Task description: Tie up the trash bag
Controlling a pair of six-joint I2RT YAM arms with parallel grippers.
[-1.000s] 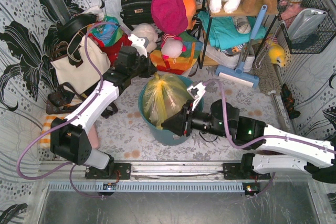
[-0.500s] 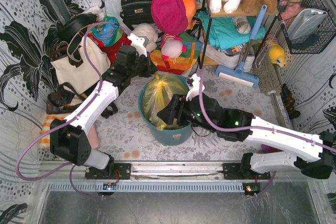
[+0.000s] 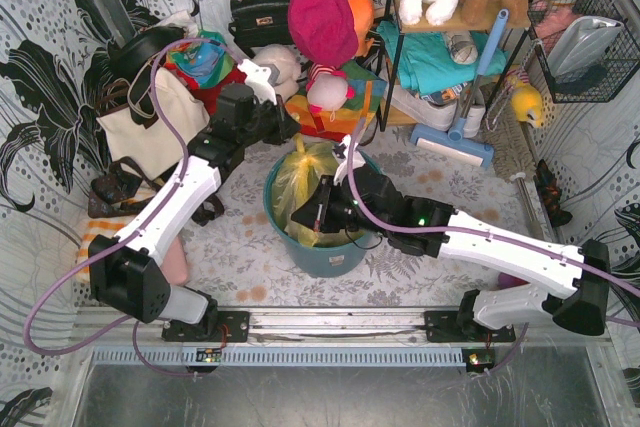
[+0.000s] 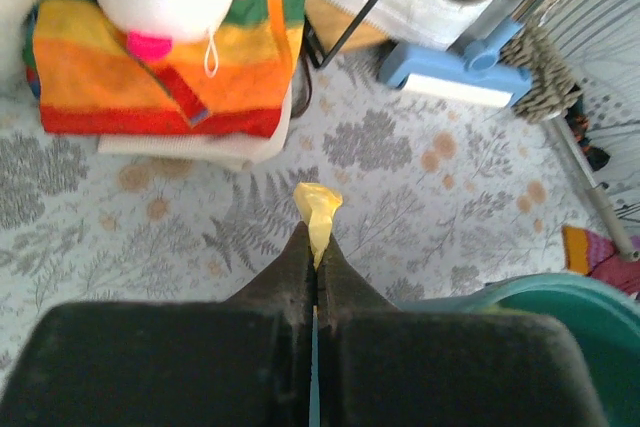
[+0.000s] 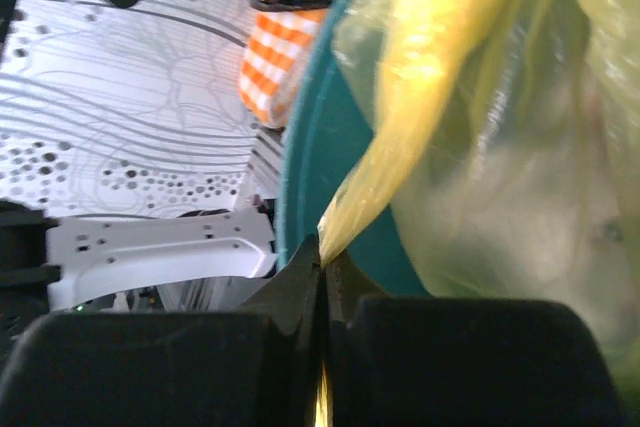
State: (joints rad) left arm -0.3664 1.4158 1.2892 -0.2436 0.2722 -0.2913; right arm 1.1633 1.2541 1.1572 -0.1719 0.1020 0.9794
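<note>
The translucent yellow-green trash bag sits in the teal round bin, with pale paper showing through it in the right wrist view. My left gripper is at the bin's far rim, shut on a twisted yellow corner of the bag that pokes out past its tips. My right gripper is over the bin's near left side, shut on another twisted strand of the bag, which runs taut up from its tips.
A cream tote bag stands at the left. Stuffed toys and a striped bag lie just behind the bin. A black wire rack and a blue sweeper stand at the back right.
My right arm has shifted slightly left over the bin. The left gripper has risen slightly.
</note>
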